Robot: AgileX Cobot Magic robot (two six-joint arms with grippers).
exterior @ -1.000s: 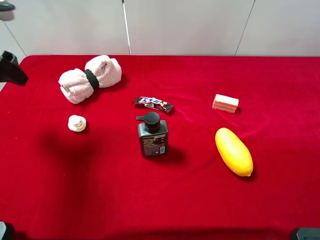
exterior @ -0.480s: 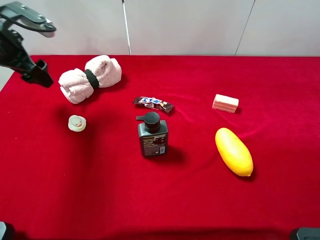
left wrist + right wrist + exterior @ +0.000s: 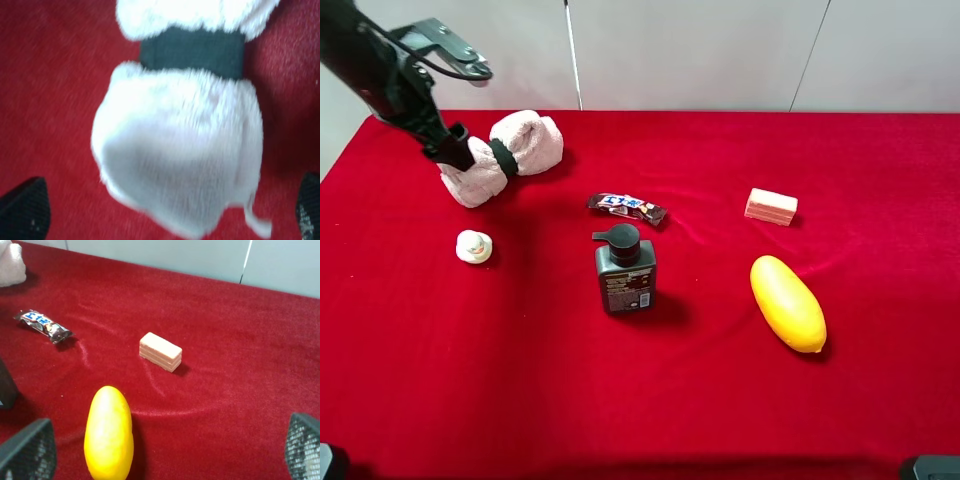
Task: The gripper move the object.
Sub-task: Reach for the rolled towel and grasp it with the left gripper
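Red cloth bearing six items, one of each. We see the object, a pink towel with one black band, behind and well left of the black pump bottle; yellow fruit right of the bottle; soap bar behind-right; snack wrapper just behind; white cap left. The bottle's label and the wrapper lettering are unreadable. The left gripper, jaws spread, has arrived at the towel's left end from the cloth's edge; the right gripper is likewise spread.
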